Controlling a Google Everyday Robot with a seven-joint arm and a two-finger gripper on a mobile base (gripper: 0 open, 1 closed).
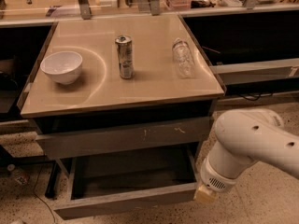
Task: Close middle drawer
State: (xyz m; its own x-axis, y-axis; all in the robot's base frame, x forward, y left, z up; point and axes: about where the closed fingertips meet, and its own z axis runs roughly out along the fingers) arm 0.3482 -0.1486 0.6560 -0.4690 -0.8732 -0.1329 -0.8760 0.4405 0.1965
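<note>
Step in hand: lining up for the push, nothing closed yet. The wide shallow grey middle drawer [126, 201] sits pulled well out under the taller grey scuffed drawer front [124, 136], its dark interior bare. My gripper [205, 194] is low at the drawer's right front corner, touching or just beside it; can't tell which, but it's clenched. My guess for the next move: get square onto the flat front and push straight in towards the cabinet. An off-centre push at the corner could skew the drawer.
</note>
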